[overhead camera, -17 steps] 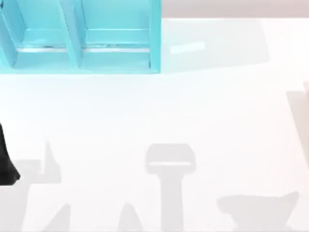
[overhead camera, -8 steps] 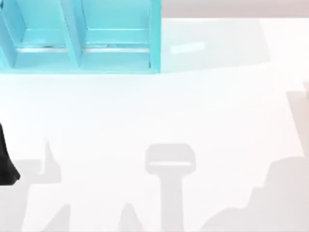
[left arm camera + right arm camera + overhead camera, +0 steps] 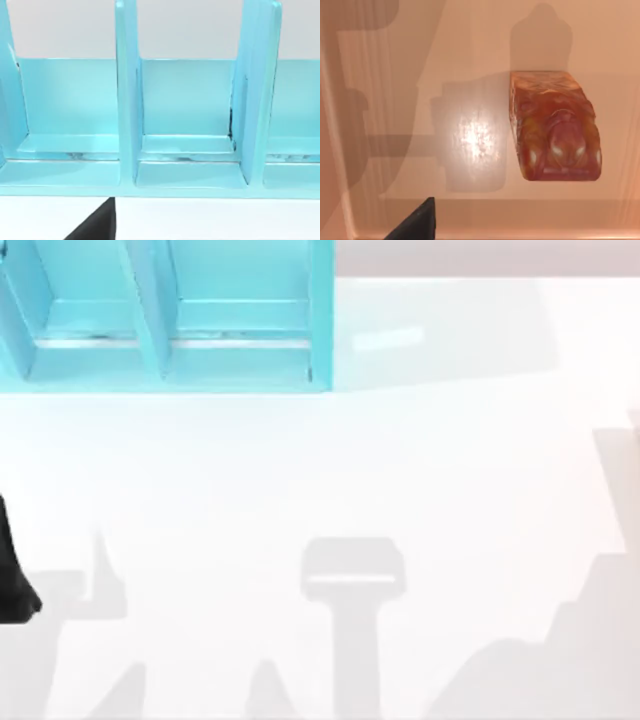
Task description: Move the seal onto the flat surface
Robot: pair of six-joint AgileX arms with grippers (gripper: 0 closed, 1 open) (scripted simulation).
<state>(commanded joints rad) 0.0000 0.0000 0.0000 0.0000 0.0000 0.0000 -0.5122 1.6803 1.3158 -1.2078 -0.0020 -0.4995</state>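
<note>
The seal (image 3: pixel 552 125), an orange-and-red blotchy lump, rests on a glossy surface in the right wrist view and casts a shadow beside it. A black part of my right gripper (image 3: pixel 417 224) shows at the picture's edge, apart from the seal and not touching it. The flat surface, the white tabletop (image 3: pixel 400 470), spreads across the top view. My left arm (image 3: pixel 12 580) is a black shape at the table's left edge. Its gripper (image 3: pixel 97 226) faces the turquoise shelf unit.
The turquoise shelf unit (image 3: pixel 160 320) with upright dividers stands at the back left of the table, and its compartments (image 3: pixel 187 115) face the left wrist camera. Grey shadows lie on the front half of the tabletop, the largest at the front right.
In the top view the grey shadow at the front right has grown and climbed toward the right edge. The left arm and the shelf unit have not moved.
</note>
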